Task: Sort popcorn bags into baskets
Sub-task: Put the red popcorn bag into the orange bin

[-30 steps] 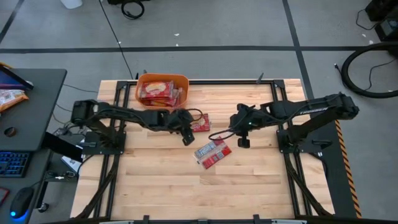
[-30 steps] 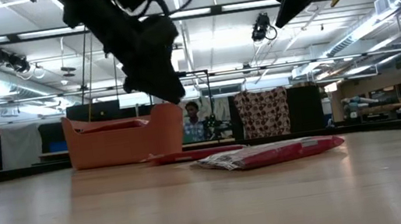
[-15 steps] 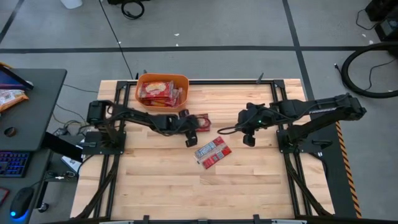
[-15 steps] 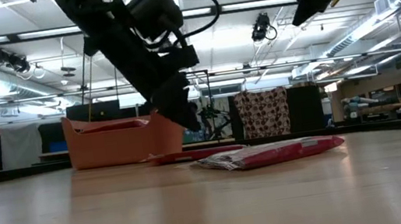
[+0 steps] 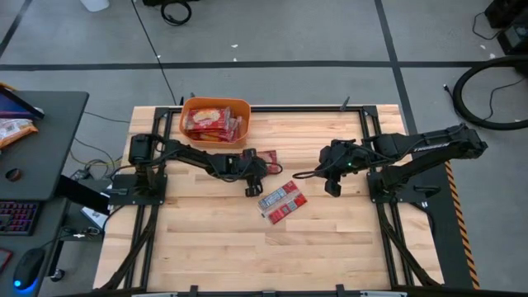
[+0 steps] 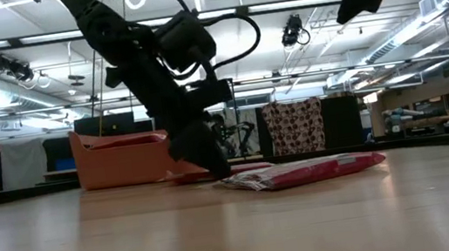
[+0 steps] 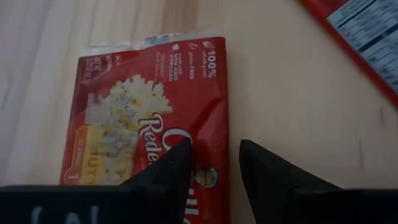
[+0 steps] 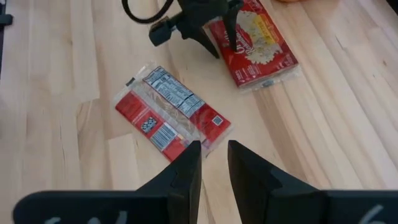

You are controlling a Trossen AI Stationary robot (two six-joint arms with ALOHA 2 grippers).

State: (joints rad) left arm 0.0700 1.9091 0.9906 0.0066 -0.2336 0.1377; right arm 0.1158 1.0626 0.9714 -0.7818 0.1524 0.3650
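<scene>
Left wrist view shows the left gripper (image 7: 214, 165) low over a face-up popcorn bag (image 7: 152, 118), its fingers (image 7: 177, 165) slightly spread with one tip over the bag's edge and the other over bare table (image 7: 292, 93); nothing is pinched yet. In the high view this bag (image 5: 266, 159) lies flat on the wood just short of the orange basket (image 5: 214, 106), which already holds several red bags. A second bag (image 5: 281, 200) lies label-up nearby, toward the table's middle. The right gripper (image 5: 332, 186) hangs above the table, well apart from both loose bags, fingers parted a little and empty. Risks, in my judgement: the bag is thin and lies flat, so closing at its edge may only scrape the film, push the bag sideways, or catch a corner that slips out on the lift. A weak pinch could drop it short of the basket rim. The finger on bare wood may jam against the table if the descent goes deeper.
</scene>
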